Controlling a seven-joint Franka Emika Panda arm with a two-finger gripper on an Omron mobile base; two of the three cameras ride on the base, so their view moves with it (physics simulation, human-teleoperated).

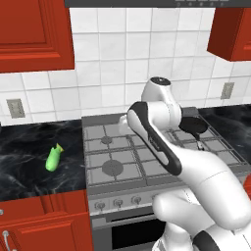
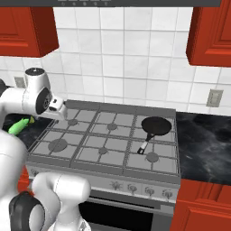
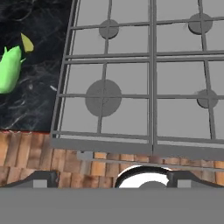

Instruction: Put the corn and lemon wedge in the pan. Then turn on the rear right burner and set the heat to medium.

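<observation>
- The corn (image 1: pixel 53 160) lies on the black marble counter (image 1: pixel 29 152) to the left of the stove (image 1: pixel 147 152). Its long axis runs near-left to far-right, with the tapered end toward the far right.
- The lemon wedge (image 1: pixel 59 147) sits at that tapered end, just beside or touching the corn; which of the two cannot be told. Its pointed tip faces away from the corn. In the hand view the corn (image 3: pixel 9 70) and the wedge (image 3: pixel 27 43) appear at the left edge, on the counter (image 3: pixel 35 87) beside the grate (image 3: pixel 151 74).
- The pan (image 2: pixel 156 126) rests on the right side of the stove (image 2: pixel 108 135), over the far right part of the grate. Its short handle points toward the near side and slightly left, ending in a black tip just past a pale band. In the left base view the pan (image 1: pixel 194 125) is partly hidden behind the arm.
- The gripper (image 3: pixel 111 181) is spread wide: its two dark fingers (image 3: pixel 37 180) stand far apart at the bottom of the hand view, with nothing between them and nothing touched.
- The hand looks down over the near left part of the stove, above the large burner (image 3: pixel 103 97). The corn and lemon wedge lie to the left of the fingers, well apart from them; the pan is far off to the right.
- In the right base view the corn (image 2: pixel 19 126) shows on the counter behind the arm.
- A row of knobs (image 2: pixel 140 188) lines the stove's front panel.
</observation>
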